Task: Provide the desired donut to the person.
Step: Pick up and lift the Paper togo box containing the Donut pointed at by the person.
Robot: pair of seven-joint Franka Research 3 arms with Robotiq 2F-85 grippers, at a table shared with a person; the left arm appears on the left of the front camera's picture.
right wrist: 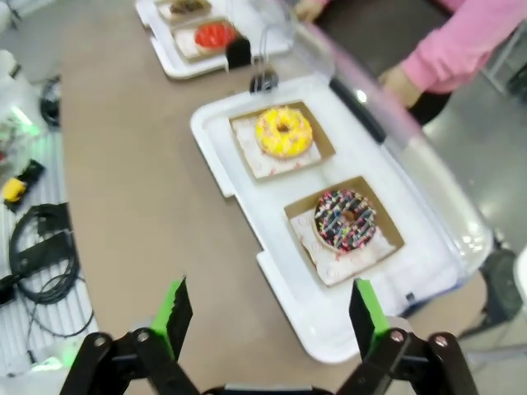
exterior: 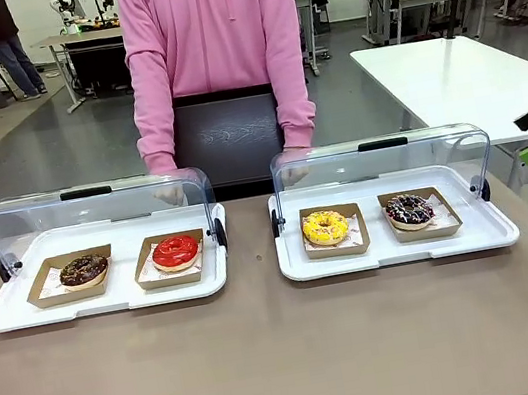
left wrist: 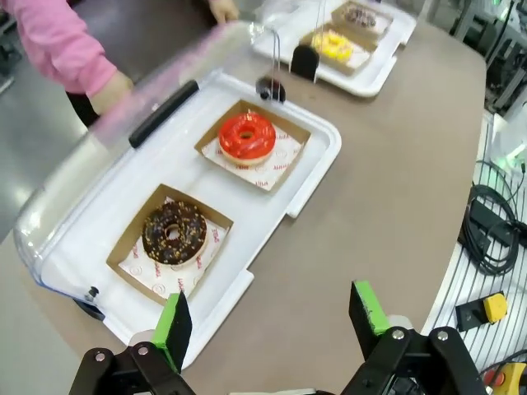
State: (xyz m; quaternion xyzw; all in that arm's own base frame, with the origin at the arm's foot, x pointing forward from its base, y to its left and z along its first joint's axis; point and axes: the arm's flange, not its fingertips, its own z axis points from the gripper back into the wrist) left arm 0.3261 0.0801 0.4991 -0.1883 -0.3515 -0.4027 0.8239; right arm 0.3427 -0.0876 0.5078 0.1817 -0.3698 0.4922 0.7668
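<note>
Brown table [exterior: 271, 359]; person [exterior: 211, 34] across it, hands [left wrist: 111, 89] at the rolled-back clear lids [exterior: 92, 198], probably so the donuts stay reachable. In left tray [exterior: 110, 306]: chocolate-sprinkle donut [exterior: 83, 269], red-glazed donut [exterior: 176, 251]. In right tray [exterior: 396, 258]: yellow donut [exterior: 325, 227], dark rainbow-sprinkle donut [exterior: 409, 209]. Spread wide and empty, left gripper [left wrist: 269, 306] and right gripper [right wrist: 268, 306] hang at the outer sides; no pick indicated yet.

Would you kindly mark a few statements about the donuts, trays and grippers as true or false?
1. The red donut lies in the left tray. True.
2. The yellow donut shares a tray with the red one. False: it lies in the right tray, beside a dark sprinkled donut.
3. The left gripper and right gripper are open and hold nothing. True.
4. Clear covers are shut over the donuts. False: the left lid and right lid stand open, donuts uncovered.
</note>
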